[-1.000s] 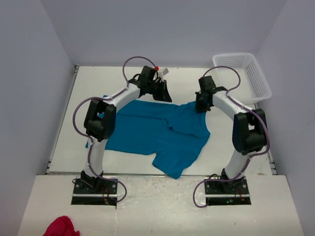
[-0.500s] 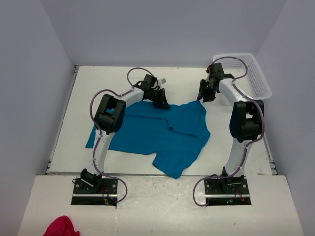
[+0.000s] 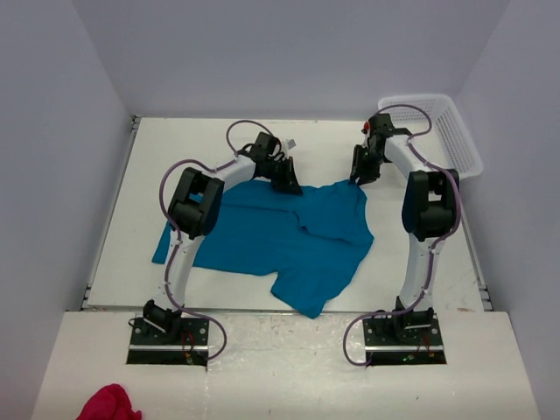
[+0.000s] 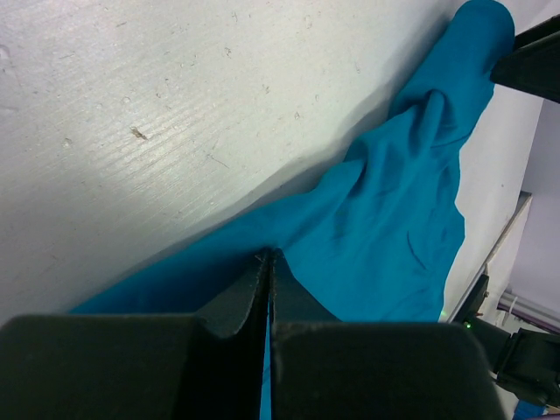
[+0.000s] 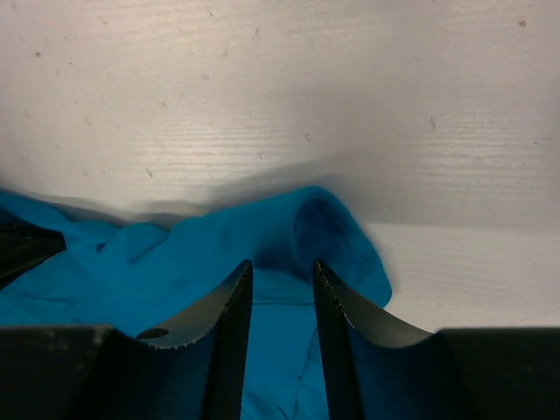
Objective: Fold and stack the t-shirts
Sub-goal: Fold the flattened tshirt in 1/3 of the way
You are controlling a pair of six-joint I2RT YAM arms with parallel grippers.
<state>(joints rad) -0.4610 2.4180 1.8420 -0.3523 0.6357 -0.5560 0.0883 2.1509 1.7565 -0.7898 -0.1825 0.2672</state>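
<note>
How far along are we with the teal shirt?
One fold is done: the t-shirt lies with its far side folded in on the table. In hand: the left gripper is shut on its far edge, while the right gripper straddles the far right corner with its jaws open. Left to do: the right pinch, the remaining folds, and stacking.

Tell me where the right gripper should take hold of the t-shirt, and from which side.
Grip the t-shirt at its far right corner, where the fabric bunches into a raised fold. Coming down from above looks best: the right gripper hangs open just over that corner. The left gripper is shut on the far edge.
</note>
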